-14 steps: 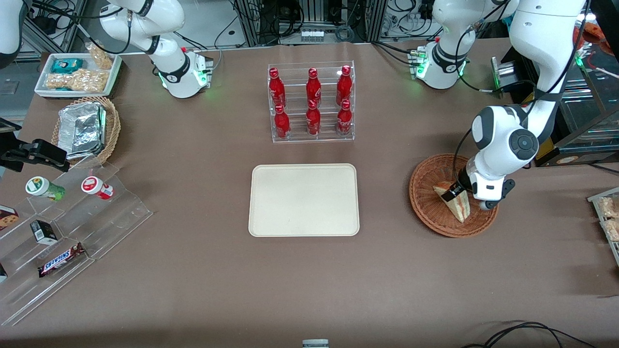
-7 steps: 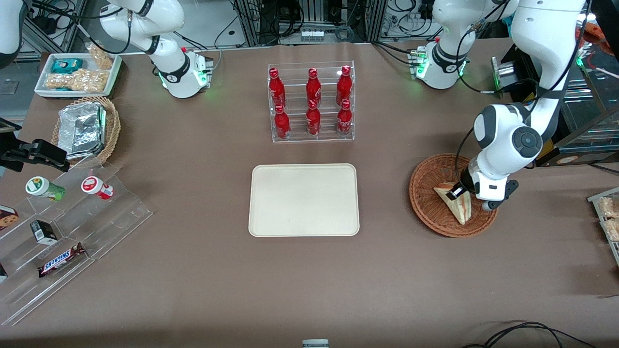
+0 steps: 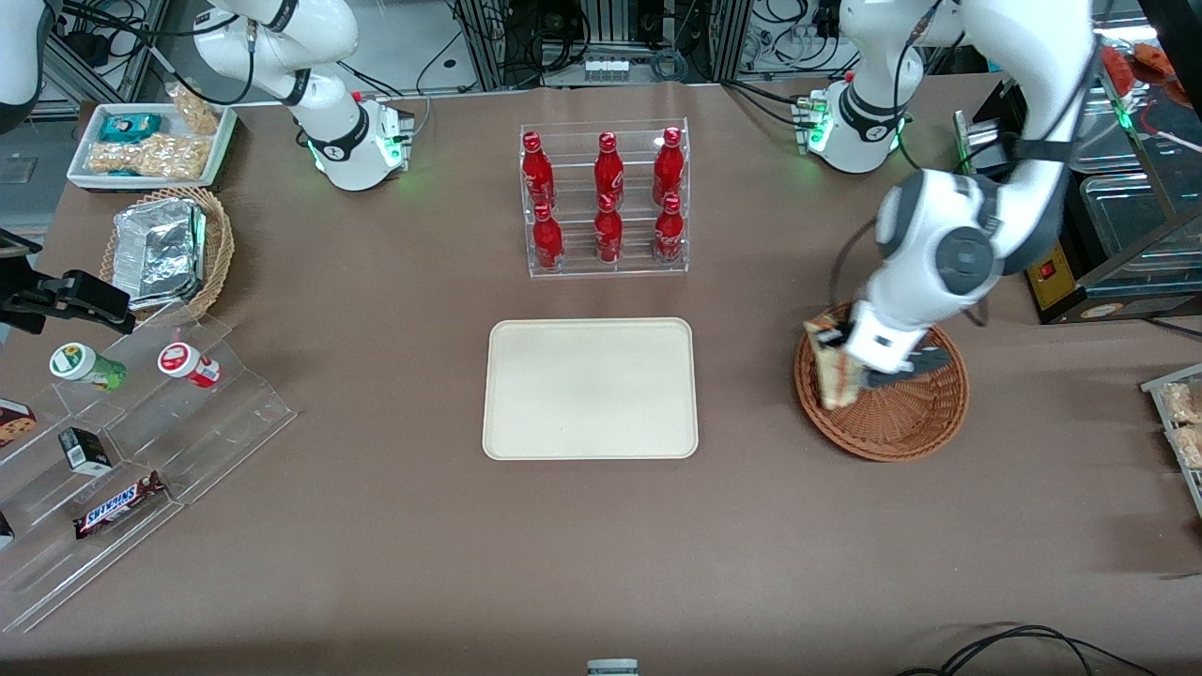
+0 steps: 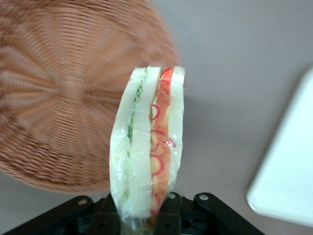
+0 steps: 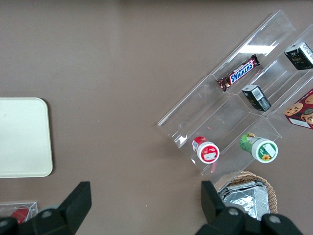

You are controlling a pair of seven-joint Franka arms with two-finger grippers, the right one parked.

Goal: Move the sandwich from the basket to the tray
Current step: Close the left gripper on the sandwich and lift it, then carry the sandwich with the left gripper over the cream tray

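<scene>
My left arm's gripper (image 3: 839, 352) is shut on the sandwich (image 3: 832, 369), a plastic-wrapped white-bread wedge with green and orange-red filling, and holds it lifted above the rim of the reddish-brown wicker basket (image 3: 901, 413) on the side nearest the tray. In the left wrist view the sandwich (image 4: 146, 147) hangs pinched between the black fingers (image 4: 168, 215), with the basket (image 4: 63, 98) below it and a corner of the tray (image 4: 288, 171) beside it. The basket holds nothing else. The cream tray (image 3: 590, 388) lies flat in the table's middle, bare.
A clear rack of red bottles (image 3: 606, 199) stands farther from the front camera than the tray. A tiered acrylic stand with snacks (image 3: 113, 441), a tan basket of foil packets (image 3: 169, 249) and a white snack tray (image 3: 150, 141) lie toward the parked arm's end.
The gripper has lifted the sandwich out of the basket's bottom and carried it toward the tray, to the basket's rim. The arm's wrist has swung with it.
</scene>
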